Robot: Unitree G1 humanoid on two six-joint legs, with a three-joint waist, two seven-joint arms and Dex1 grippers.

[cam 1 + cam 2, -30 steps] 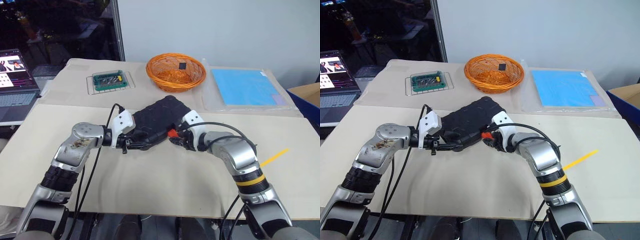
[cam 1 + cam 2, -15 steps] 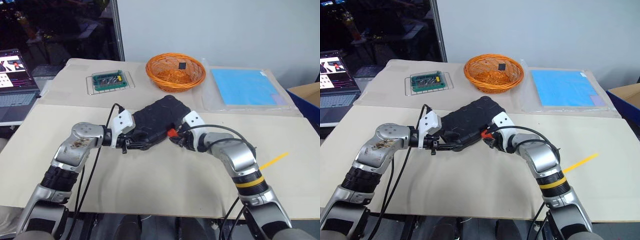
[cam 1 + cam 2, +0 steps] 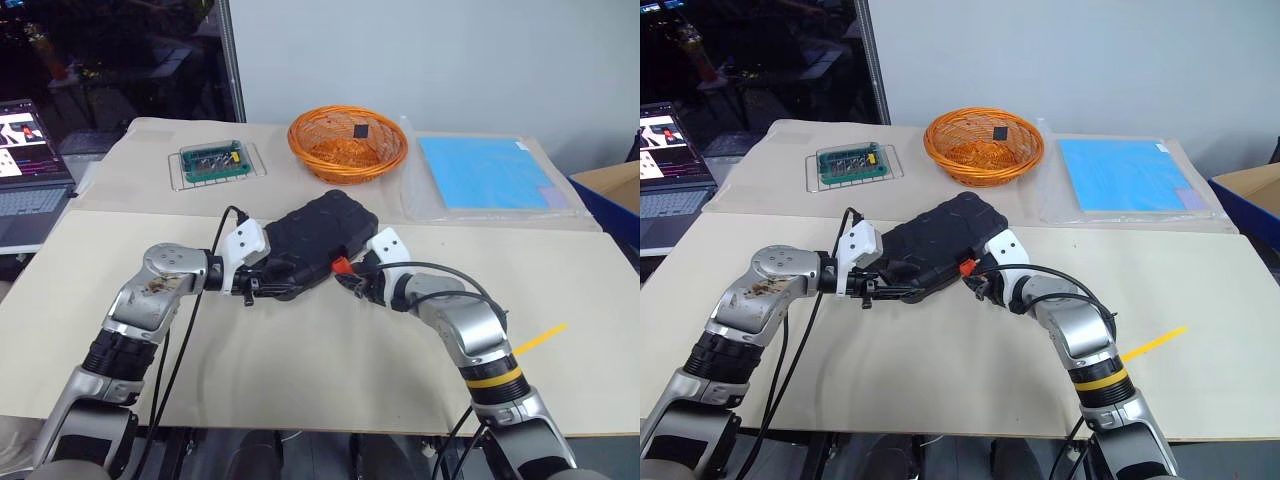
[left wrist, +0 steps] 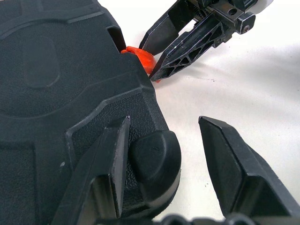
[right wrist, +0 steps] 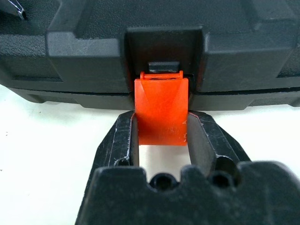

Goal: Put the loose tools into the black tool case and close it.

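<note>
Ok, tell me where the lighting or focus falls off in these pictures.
Eye views: even light on the table, dark behind the laptop. Left wrist view: the table is washed out to white, with a soft shadow under the right gripper. Right wrist view: the orange latch is sharp; the near gripper body at the bottom softens.

No text, label, brand, number or sign can be read anywhere. The laptop screen [image 3: 22,133], well beyond the left pincer [image 3: 262,290], shows pictures whose lettering is too small to make out.
</note>
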